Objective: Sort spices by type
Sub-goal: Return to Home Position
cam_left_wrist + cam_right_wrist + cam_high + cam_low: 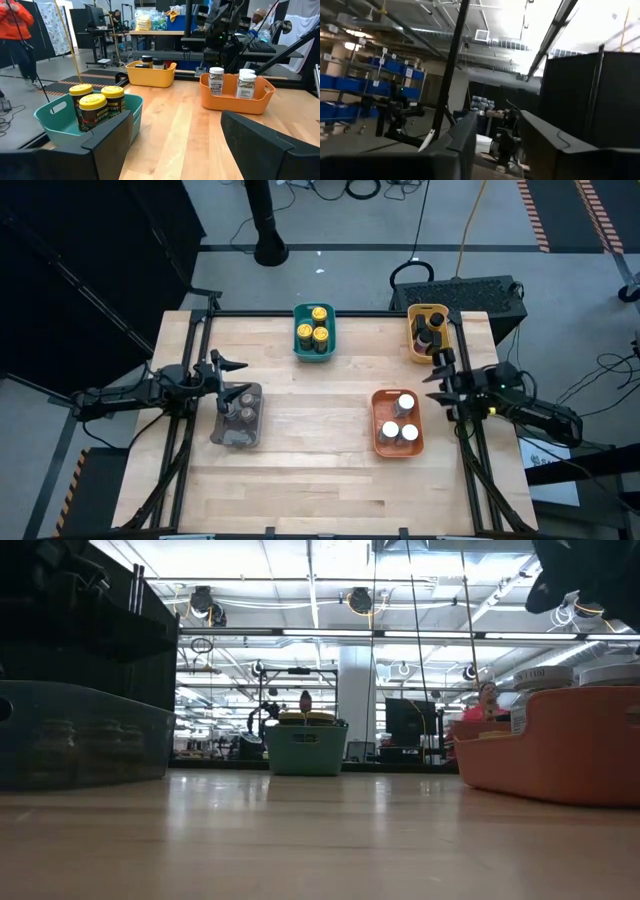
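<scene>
Three yellow-topped spices (318,324) stand in the teal tray (299,340) at the far middle. Black spices (428,330) fill the yellow tray (414,345) at the far right. Three white-topped spices (398,418) stand in the orange tray (378,442). Grey-brown spices (240,412) sit in the grey tray (238,440) at the left. My left gripper (236,378) stands open at the table's left edge, by the grey tray's far end, pointing across the table (175,150). My right gripper (440,375) is closing at the right edge, tipped upward (497,150), with nothing between its fingers.
Bare wooden table (320,480) stretches across the middle and the near side between the trays. The arms' frames run along the left and right edges. A black box (470,292) stands behind the far right corner. People (15,30) show in the room beyond.
</scene>
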Controlling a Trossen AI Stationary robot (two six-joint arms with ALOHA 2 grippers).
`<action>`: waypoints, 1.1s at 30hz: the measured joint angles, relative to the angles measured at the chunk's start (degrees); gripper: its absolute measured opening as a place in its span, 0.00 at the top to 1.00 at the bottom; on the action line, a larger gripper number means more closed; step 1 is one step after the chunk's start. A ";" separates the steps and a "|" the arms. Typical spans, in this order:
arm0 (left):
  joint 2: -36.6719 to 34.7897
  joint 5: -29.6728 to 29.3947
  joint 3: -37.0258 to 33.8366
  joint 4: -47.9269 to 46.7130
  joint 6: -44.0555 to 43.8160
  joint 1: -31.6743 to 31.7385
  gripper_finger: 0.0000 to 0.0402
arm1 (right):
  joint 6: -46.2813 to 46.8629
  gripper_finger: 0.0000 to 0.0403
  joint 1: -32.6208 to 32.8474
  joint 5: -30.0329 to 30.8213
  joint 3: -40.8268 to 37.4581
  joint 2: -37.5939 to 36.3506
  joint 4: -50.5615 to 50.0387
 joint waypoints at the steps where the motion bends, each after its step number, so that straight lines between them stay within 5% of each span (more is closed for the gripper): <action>1: 0.00 0.00 0.00 0.00 0.00 0.00 0.23 | -0.71 0.70 0.01 -0.11 0.06 0.05 -0.07; 11: 0.00 -0.01 -0.01 0.00 0.00 0.00 0.23 | -1.52 0.88 0.01 3.61 0.15 0.04 -1.93; 33: 0.00 -0.02 -0.02 0.02 0.00 0.00 0.23 | -1.41 0.87 0.01 3.48 0.15 0.02 -2.53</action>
